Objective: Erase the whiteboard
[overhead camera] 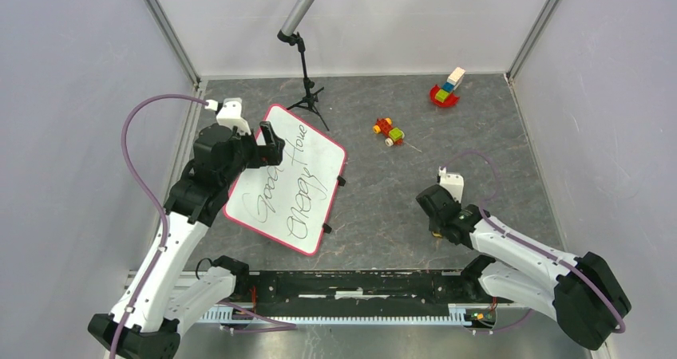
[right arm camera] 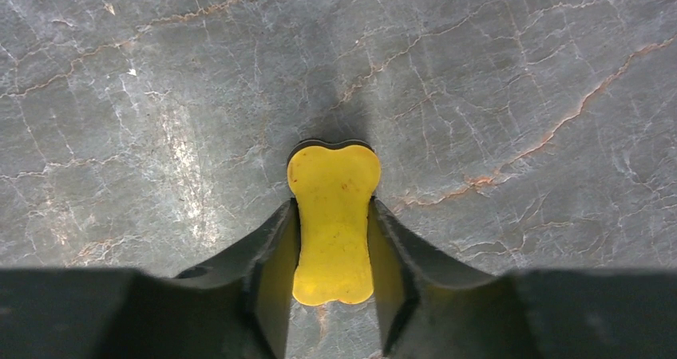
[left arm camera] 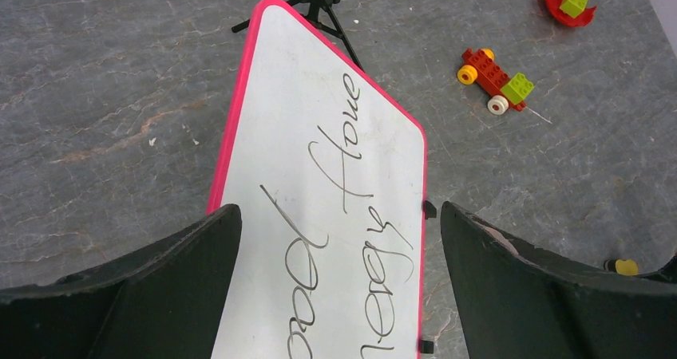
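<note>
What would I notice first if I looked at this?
The big whiteboard with its pink rim and scribbly black writing, lying on the left of the table. Next, a yellow bone-shaped piece squeezed by the right gripper, over on the right. At the back sits a colourful brick toy car.

Pink-rimmed whiteboard [overhead camera: 287, 179] on a grey bench [overhead camera: 383, 207]
Black handwriting crosses its white face; rust veins marble the bench; the eraser [right arm camera: 333, 223] is plain yellow.
</note>
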You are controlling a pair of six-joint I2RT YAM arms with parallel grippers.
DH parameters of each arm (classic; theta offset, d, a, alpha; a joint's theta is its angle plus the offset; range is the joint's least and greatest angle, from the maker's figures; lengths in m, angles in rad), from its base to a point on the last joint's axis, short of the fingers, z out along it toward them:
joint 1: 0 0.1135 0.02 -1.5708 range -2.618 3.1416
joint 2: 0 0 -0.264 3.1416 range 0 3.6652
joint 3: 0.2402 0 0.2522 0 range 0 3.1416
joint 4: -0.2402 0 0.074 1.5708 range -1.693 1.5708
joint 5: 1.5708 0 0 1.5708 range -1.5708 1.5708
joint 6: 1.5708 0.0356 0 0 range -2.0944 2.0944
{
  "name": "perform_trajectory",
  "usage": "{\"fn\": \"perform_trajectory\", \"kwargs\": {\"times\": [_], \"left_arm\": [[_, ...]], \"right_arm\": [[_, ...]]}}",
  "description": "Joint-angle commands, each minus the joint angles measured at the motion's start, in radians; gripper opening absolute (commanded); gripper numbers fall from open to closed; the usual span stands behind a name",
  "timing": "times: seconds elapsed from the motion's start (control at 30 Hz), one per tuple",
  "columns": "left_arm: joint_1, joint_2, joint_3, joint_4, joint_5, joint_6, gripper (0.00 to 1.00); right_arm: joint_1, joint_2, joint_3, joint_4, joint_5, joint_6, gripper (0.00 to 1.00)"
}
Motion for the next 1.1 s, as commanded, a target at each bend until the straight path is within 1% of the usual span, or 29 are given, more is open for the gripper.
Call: {"fn": "perform_trajectory", "kwargs": {"times": [0.0,0.07,0.13,0.27,0.37,0.4,0.47,0.57,0.63,0.67,0.73,0.83,0.9,0.93,0.97,1.07], "left_arm": [[0.003,0.004,0.002,0.044,-0.011,0.03,1.0],[0.003,0.017,0.017,0.024,-0.025,0.014,1.0],[0.004,0.037,0.039,-0.01,-0.052,-0.004,1.0],[0.004,0.101,0.1,-0.105,-0.14,-0.024,1.0],[0.025,0.152,0.156,-0.189,-0.188,-0.053,1.0],[0.044,0.16,0.167,-0.203,-0.177,-0.065,1.0],[0.11,0.166,0.167,-0.206,-0.112,-0.091,1.0],[0.243,0.184,0.147,-0.174,0.036,-0.131,1.0],[0.279,0.201,0.13,-0.151,0.095,-0.151,0.98],[0.292,0.206,0.116,-0.135,0.141,-0.158,0.95],[0.31,0.209,0.087,-0.108,0.185,-0.169,0.89],[0.333,0.189,0.04,-0.067,0.217,-0.176,0.81],[0.336,0.168,0.019,-0.052,0.213,-0.175,0.7],[0.336,0.161,0.012,-0.052,0.208,-0.173,0.66],[0.337,0.154,0.005,-0.053,0.202,-0.166,0.64],[0.336,0.129,-0.012,-0.068,0.167,-0.148,0.62]], "right_arm": [[0.001,-0.005,0.014,0.06,-0.009,-0.054,0.3],[0.003,-0.015,0.028,0.1,-0.053,-0.123,0.22],[0.016,-0.032,0.026,0.206,-0.137,-0.24,0.15],[0.05,-0.047,0.005,0.477,-0.327,-0.385,0.12],[0.077,0.032,0.04,0.676,-0.473,-0.418,0.09],[0.087,0.081,0.066,0.729,-0.508,-0.422,0.08],[0.126,0.176,0.146,0.801,-0.574,-0.444,0.07],[0.184,0.327,0.299,0.849,-0.638,-0.473,0.05],[0.219,0.401,0.395,0.872,-0.671,-0.48,0.05],[0.237,0.426,0.429,0.886,-0.678,-0.482,0.04],[0.267,0.482,0.495,0.925,-0.699,-0.484,0.04],[0.308,0.553,0.588,0.939,-0.682,-0.485,0.03],[0.323,0.611,0.655,0.933,-0.665,-0.482,0.02],[0.33,0.636,0.696,0.928,-0.657,-0.481,0.01],[0.336,0.663,0.73,0.919,-0.651,-0.482,0.0],[0.357,0.722,0.818,0.903,-0.616,-0.501,0.0]]}}
